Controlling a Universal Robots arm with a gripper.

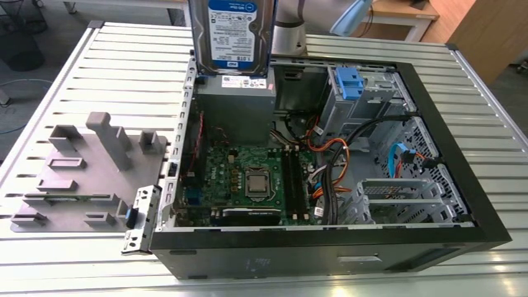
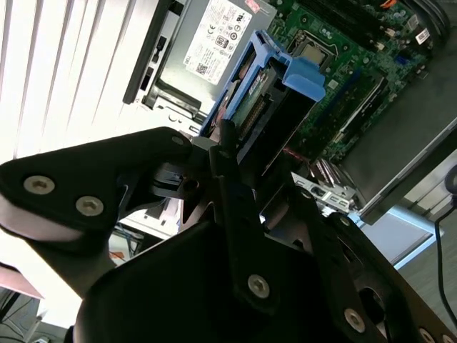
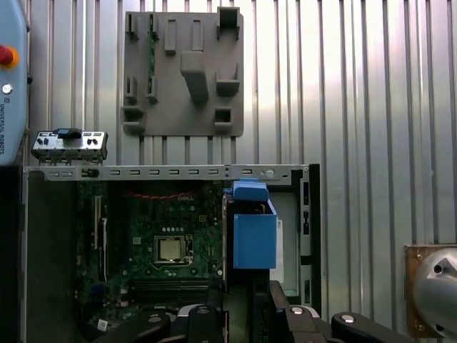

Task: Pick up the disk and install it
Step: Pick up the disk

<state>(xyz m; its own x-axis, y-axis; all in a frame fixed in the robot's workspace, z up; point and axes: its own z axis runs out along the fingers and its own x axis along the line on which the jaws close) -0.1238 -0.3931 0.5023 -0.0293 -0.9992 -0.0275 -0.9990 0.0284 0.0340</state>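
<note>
Silver-grey disk (image 1: 229, 37) hangs upright above the open computer case (image 1: 330, 263), gripper (image 2: 255, 161) clamped on it; the second wrist view shows its blue end tab (image 2: 303, 71).

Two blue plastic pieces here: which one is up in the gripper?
The disk, raised above the power supply; the other, a tall blue clip, stands inside the case.

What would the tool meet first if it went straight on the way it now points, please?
Probably the grey power supply box, lying just beyond the disk that the tool holds; depth is unclear.
</note>
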